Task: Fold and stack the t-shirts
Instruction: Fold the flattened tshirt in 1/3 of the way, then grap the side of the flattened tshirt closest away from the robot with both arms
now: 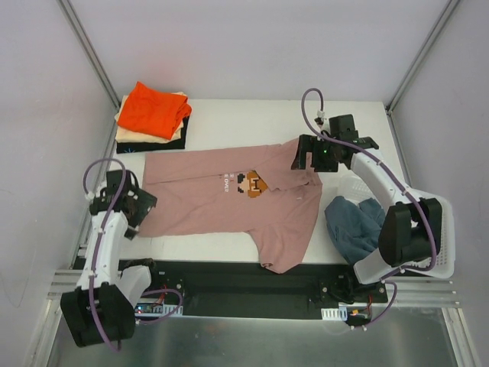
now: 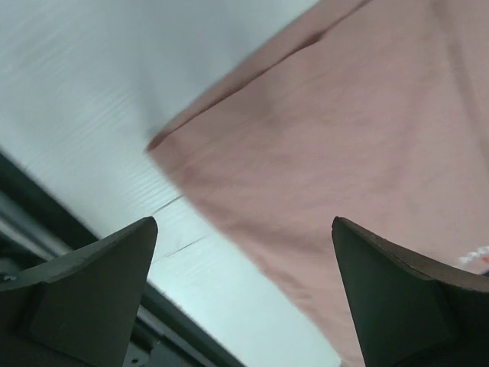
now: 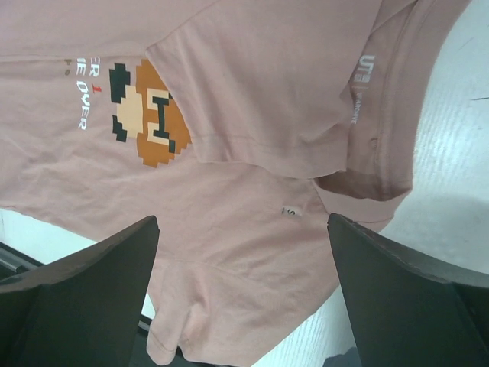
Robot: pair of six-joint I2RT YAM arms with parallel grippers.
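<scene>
A dusty pink t-shirt (image 1: pixel 221 197) with a pixel-art print (image 1: pixel 250 183) lies spread on the white table, one sleeve folded in over the print, the other sleeve hanging toward the front edge. My left gripper (image 1: pixel 143 205) is open and empty over the shirt's bottom-left corner (image 2: pixel 164 141). My right gripper (image 1: pixel 309 157) is open and empty above the collar (image 3: pixel 382 145). A folded stack with a bright orange tee (image 1: pixel 153 109) on top of cream and black ones sits at the back left. A slate blue tee (image 1: pixel 355 223) lies crumpled in the basket.
A white mesh basket (image 1: pixel 443 252) stands at the right by the right arm's base. The table's front edge meets a black rail (image 1: pixel 252 279). White walls enclose the back and sides.
</scene>
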